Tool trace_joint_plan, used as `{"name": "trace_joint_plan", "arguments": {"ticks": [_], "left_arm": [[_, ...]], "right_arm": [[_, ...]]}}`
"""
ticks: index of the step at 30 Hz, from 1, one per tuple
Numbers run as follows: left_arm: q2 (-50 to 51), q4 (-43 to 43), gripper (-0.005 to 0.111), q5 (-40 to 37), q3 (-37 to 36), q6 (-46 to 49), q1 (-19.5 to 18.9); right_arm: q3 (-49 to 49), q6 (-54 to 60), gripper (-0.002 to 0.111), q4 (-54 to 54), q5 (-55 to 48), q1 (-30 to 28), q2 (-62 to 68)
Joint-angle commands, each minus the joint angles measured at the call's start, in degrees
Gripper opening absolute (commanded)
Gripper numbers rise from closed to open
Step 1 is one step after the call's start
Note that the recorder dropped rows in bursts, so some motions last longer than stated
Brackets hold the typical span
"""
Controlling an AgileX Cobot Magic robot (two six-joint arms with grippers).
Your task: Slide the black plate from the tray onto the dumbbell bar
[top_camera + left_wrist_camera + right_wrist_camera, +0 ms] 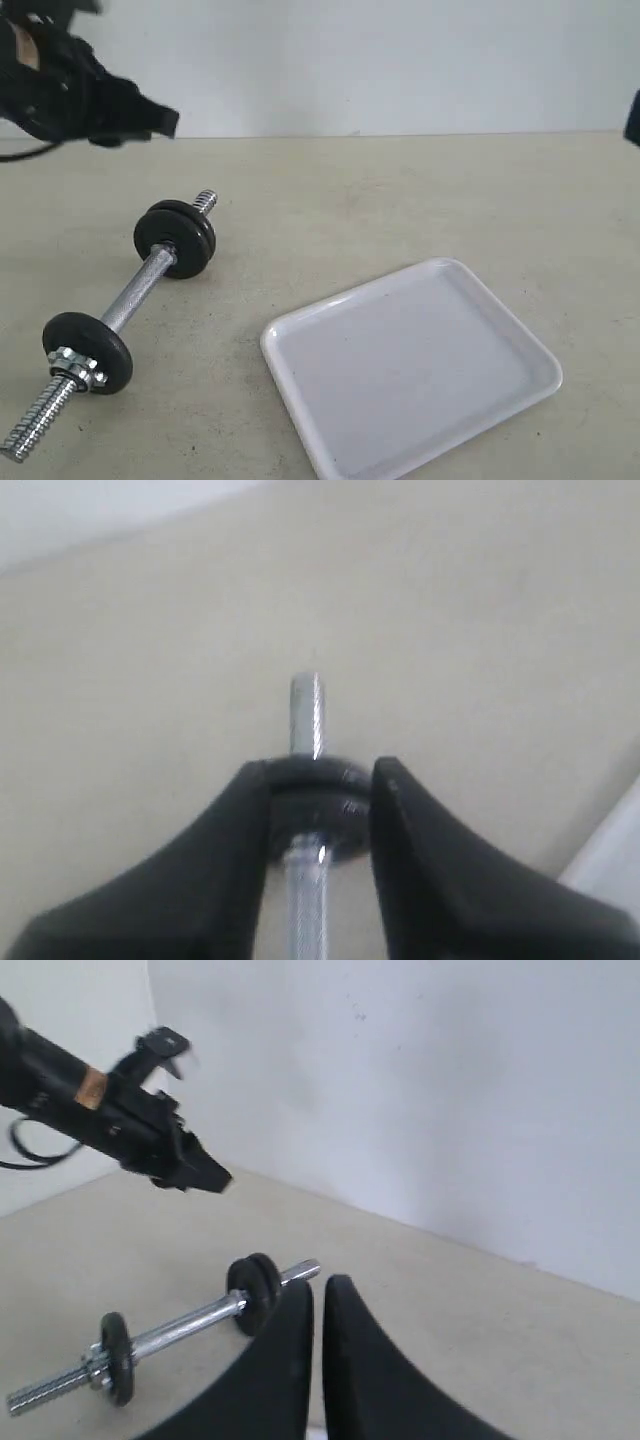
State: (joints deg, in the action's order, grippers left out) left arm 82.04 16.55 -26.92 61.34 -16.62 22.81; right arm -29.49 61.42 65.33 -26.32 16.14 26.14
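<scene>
The dumbbell bar [135,292] lies on the table at the left. Two black plates [176,238] sit side by side near its far threaded end. A third black plate [88,351] sits near the close end, with the metal nut collar [76,369] against it. The white tray [410,370] at the right holds nothing. My left gripper [160,120] hangs open above and behind the bar's far end. In the left wrist view its open fingers [250,810] frame the paired plates [318,810] far below, holding nothing. My right gripper [319,1285] is shut and empty.
The beige tabletop [400,200] ends at a white wall [380,60] behind. A dark bit of the right arm [633,118] shows at the right edge of the exterior view. A corner of the tray [610,850] shows in the left wrist view.
</scene>
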Motion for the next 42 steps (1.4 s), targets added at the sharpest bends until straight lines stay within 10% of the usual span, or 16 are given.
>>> {"name": "trace_joint_plan", "arguments": {"ticks": [1,19,42], "left_arm": [[-13.8,-2.2,0.014,5.4,-4.0,-0.1,1.6],[-60.5,-2.6,0.004,19.8,-42.1,-1.8,3.7],[-63.3,-2.0,0.004,25.4,-61.3,-17.1,2.4]], "right_arm": [[3.7,-5.4,0.0,-7.0,4.9,-0.2,-6.1],[20.4,-18.0,0.0,-8.1,14.0,-0.2,-18.1],[29.5,-8.1,0.0,-7.4,24.1,-0.2,-18.1]]}}
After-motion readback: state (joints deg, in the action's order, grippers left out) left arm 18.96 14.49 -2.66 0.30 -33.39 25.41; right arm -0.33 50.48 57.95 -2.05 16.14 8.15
